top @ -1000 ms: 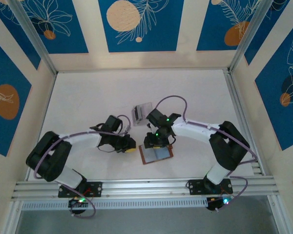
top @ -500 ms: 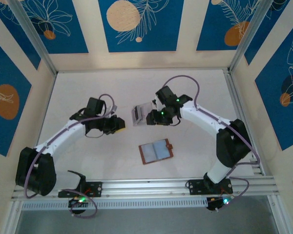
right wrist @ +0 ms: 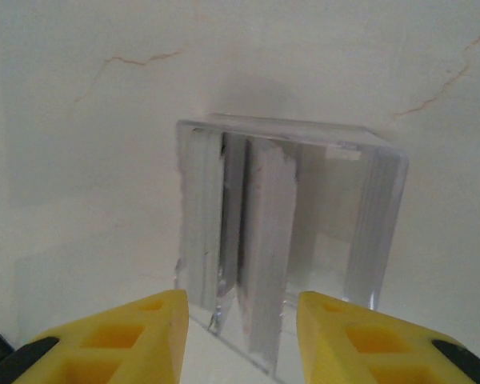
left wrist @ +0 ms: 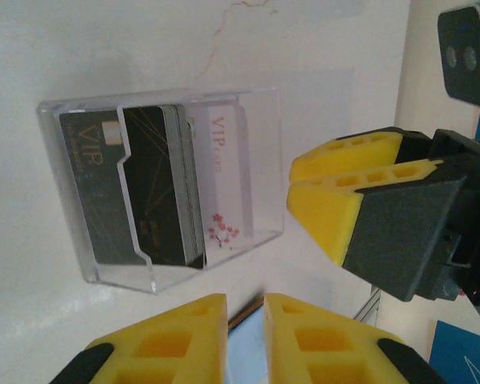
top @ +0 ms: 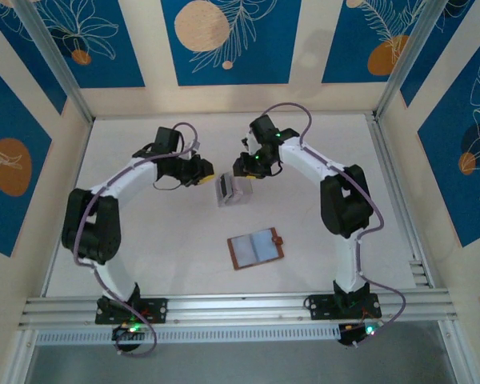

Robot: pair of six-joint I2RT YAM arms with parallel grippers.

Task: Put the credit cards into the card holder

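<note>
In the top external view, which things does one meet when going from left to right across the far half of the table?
left gripper → clear card stand → right gripper

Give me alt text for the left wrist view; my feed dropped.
A clear slotted stand holds dark VIP cards and one white card on the white table. The left gripper, fingers narrowly apart, sits at the bottom; the right gripper hangs beside the stand.

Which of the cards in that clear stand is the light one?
The white card with pink blossoms, rightmost in the left wrist view; the other cards are dark with gold print.
</note>
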